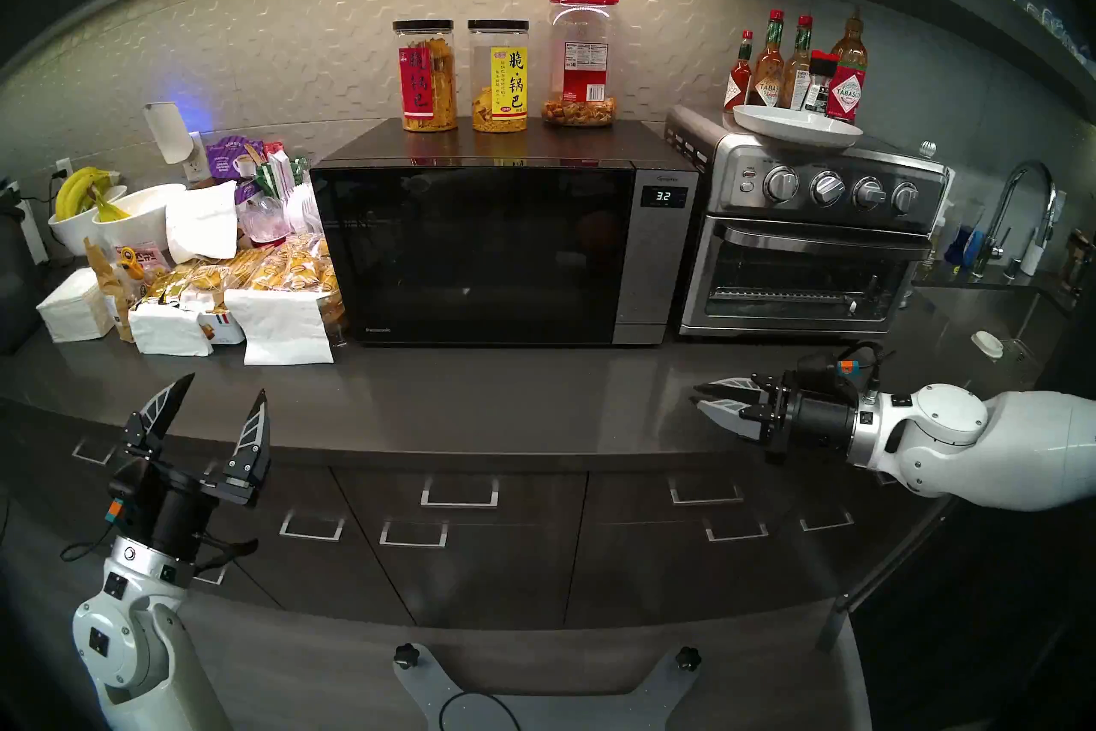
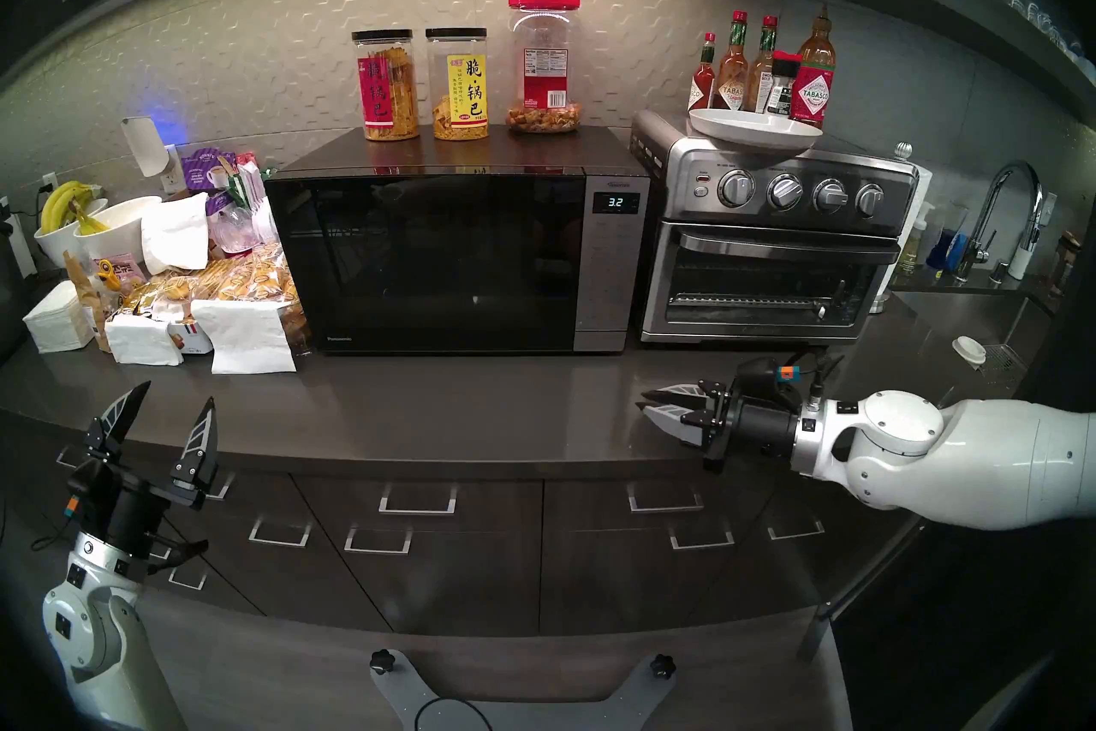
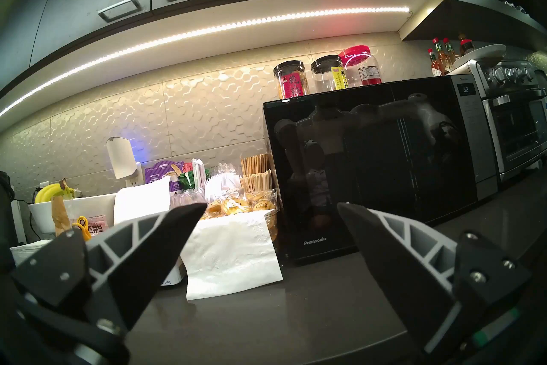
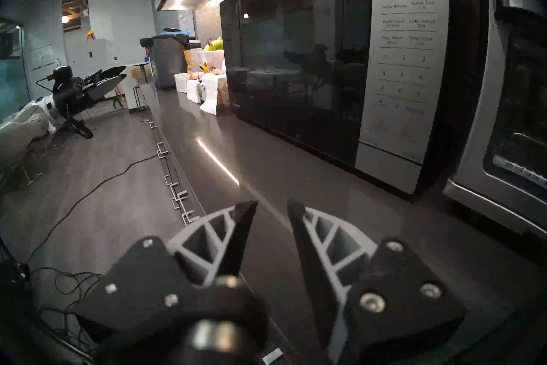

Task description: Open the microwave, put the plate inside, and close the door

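The black Panasonic microwave [image 1: 504, 249] stands at the middle of the counter, its display reading 3.2. Its glossy door [image 1: 468, 255] is shut. It also shows in the left wrist view [image 3: 370, 163] and the right wrist view [image 4: 296, 59]. The white plate [image 1: 797, 126] lies on top of the steel toaster oven [image 1: 812, 237], right of the microwave. My left gripper [image 1: 225, 385] is wide open and empty, in front of the counter edge at the left. My right gripper [image 1: 695, 395] hovers over the counter below the toaster oven, pointing left, empty, with its fingers a narrow gap apart [image 4: 273, 203].
Three snack jars [image 1: 501, 77] stand on the microwave. Sauce bottles [image 1: 795, 65] stand behind the plate. Snack packets and napkins [image 1: 237, 285] and bowls with bananas [image 1: 89, 213] crowd the counter's left. A sink with a tap [image 1: 1020, 219] is at far right.
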`<action>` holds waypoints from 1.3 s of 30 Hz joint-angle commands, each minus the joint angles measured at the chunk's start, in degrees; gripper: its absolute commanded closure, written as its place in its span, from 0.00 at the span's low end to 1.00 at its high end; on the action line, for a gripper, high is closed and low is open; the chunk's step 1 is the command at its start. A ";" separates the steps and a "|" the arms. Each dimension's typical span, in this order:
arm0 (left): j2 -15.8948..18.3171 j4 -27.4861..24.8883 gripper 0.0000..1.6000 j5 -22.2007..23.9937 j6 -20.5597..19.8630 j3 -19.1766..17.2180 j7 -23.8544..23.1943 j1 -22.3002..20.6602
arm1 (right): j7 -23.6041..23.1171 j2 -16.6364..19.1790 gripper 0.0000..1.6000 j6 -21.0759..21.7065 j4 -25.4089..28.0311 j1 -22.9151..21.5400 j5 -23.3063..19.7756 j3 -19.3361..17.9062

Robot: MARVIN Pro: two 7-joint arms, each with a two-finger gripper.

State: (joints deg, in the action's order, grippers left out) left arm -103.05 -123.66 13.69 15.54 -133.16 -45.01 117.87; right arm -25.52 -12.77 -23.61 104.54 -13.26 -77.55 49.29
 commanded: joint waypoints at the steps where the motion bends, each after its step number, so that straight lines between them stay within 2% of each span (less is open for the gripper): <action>1: -0.03 -0.87 0.00 0.10 0.06 0.00 -0.02 -0.01 | 3.39 -4.17 0.51 1.61 0.00 -0.54 -1.60 -1.52; 6: -0.03 -0.87 0.00 0.10 0.06 0.00 -0.02 -0.01 | 6.23 -6.85 0.59 3.39 -0.55 -0.12 -2.52 -1.96; 12: -0.03 -0.88 0.00 0.10 0.05 0.00 -0.02 0.00 | 9.15 -9.43 0.77 4.60 -1.27 0.53 -3.35 -2.40; 17: -0.03 -0.89 0.00 0.10 0.05 0.00 -0.02 0.00 | 11.36 -11.01 1.00 4.84 -1.71 1.21 -3.71 -2.63; 25: -0.03 -0.89 0.00 0.09 0.04 0.00 -0.02 0.00 | 15.89 -13.19 1.00 4.86 -2.47 2.34 -4.14 -3.09; 39: -0.04 -0.90 0.00 0.09 0.04 0.00 -0.02 0.00 | 20.25 -16.30 1.00 3.83 -4.61 4.55 -6.31 -4.63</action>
State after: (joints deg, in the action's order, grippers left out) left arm -103.05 -123.66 13.69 15.54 -133.16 -45.00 117.87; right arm -6.91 -27.19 -18.78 100.56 -8.85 -82.77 46.18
